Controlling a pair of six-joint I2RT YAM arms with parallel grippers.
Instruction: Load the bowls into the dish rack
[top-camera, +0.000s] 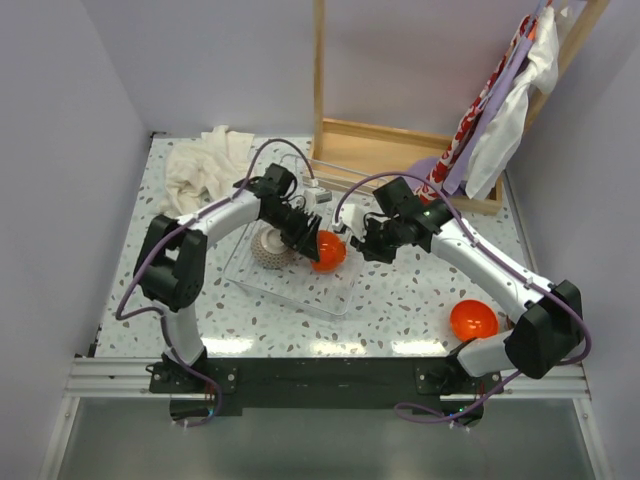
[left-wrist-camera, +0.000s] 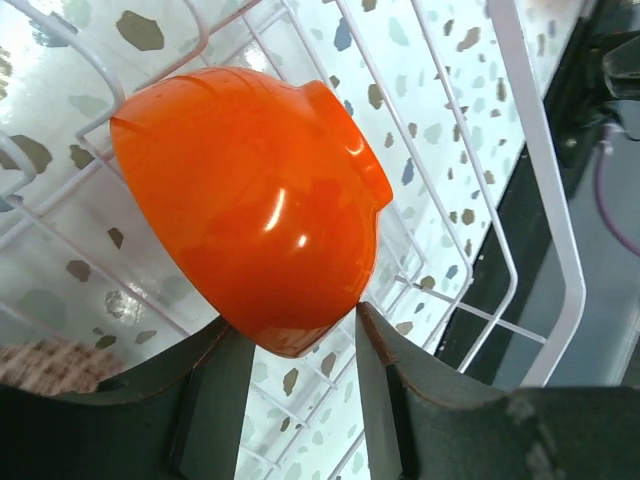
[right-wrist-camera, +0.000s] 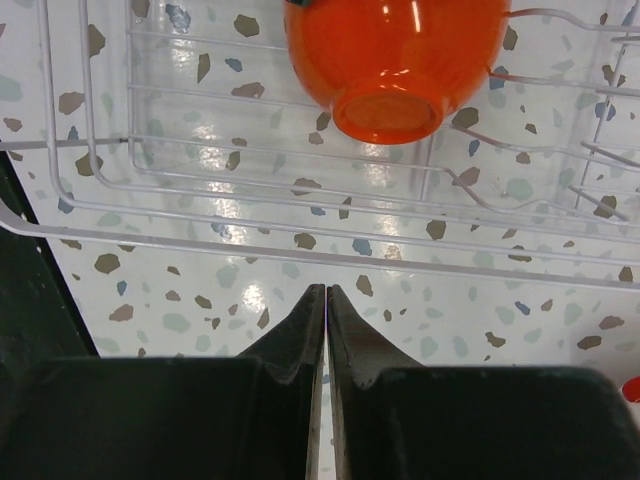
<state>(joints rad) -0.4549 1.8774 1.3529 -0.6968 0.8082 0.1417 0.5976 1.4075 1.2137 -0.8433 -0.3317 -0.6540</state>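
Observation:
A glossy orange bowl (top-camera: 327, 250) lies tipped on its side in the see-through dish rack (top-camera: 300, 290), next to a grey-speckled bowl (top-camera: 270, 248). My left gripper (top-camera: 305, 240) is at the orange bowl (left-wrist-camera: 250, 200). Its fingers stand apart on either side of the bowl's lower edge, with the rack's wires (left-wrist-camera: 530, 150) showing through the gap: my left gripper (left-wrist-camera: 298, 320) is open. My right gripper (top-camera: 355, 245) hovers just outside the rack's rim (right-wrist-camera: 200, 240), shut and empty (right-wrist-camera: 326, 290), facing the orange bowl's foot (right-wrist-camera: 395, 50). A second orange bowl (top-camera: 472, 320) sits on the table by the right arm's base.
A wooden frame (top-camera: 400, 150) stands at the back, with cloths hanging over its right side (top-camera: 500, 90). A crumpled white cloth (top-camera: 205, 165) lies at the back left. The table top is speckled terrazzo.

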